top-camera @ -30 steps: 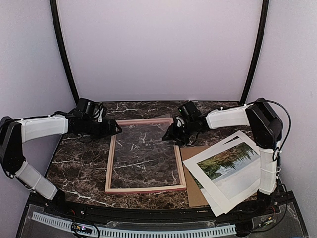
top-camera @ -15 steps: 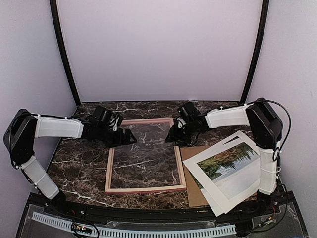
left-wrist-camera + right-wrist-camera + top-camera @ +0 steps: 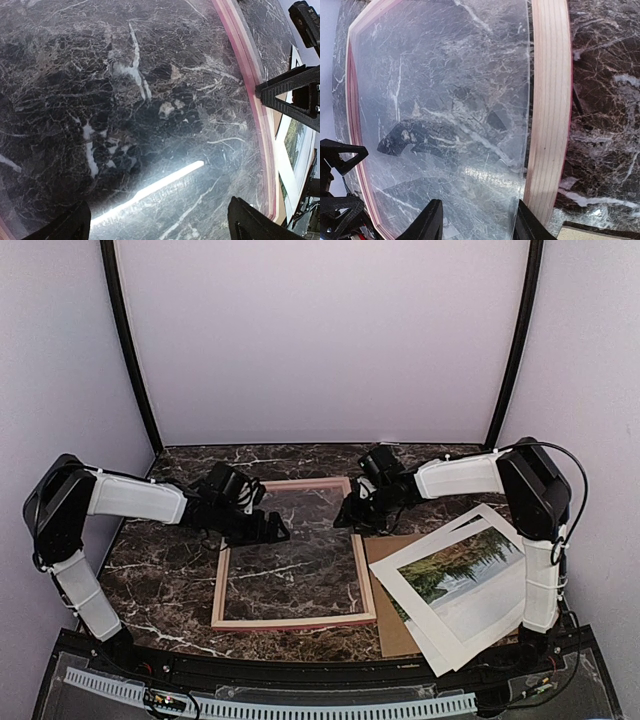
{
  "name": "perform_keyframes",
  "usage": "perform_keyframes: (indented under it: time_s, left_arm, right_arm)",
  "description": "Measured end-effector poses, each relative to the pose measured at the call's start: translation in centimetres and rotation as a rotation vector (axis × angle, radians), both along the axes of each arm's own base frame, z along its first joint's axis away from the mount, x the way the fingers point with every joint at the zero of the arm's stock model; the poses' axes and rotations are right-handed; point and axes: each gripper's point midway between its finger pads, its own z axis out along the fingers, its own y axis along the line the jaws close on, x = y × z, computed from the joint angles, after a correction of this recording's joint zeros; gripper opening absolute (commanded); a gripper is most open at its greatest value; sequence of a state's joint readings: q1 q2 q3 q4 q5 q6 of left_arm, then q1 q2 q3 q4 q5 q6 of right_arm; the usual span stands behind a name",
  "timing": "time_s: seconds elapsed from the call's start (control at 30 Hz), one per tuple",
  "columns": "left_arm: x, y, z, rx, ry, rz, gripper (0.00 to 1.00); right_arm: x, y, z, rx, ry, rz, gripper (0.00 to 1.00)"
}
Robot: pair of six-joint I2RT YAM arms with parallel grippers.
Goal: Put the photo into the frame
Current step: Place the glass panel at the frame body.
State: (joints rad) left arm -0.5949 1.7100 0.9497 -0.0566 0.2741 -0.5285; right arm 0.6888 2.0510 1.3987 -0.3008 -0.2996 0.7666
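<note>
Thin pink-railed frame [image 3: 293, 622] lying flat, white-margined landscape photo [image 3: 462, 568] beside it

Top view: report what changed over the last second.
The left fingers, open, swept right from the far-left corner of the frame to over the glass. Nothing was gripped or released. The right fingers, frame and photo stayed put.

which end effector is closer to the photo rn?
Right. The right end effector is at the frame rail nearest the photo; the left end effector is over the frame's interior, farther off.
</note>
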Motion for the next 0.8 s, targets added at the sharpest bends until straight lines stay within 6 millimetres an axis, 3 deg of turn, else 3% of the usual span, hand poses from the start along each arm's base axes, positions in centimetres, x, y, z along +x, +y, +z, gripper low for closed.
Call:
perform_keyframes:
  time_s: [0.47,0.8]
  left_arm:
    - [0.2,0.3,-0.7,0.041,-0.009,0.019,0.98]
    - [0.2,0.4,-0.7,0.046,-0.011,0.023,0.98]
  right_arm:
    - [0.3,-1.1,1.5,-0.060,-0.067,0.004,0.46]
    - [0.9,-2.3,1.3,-0.133,-0.109,-0.009,0.45]
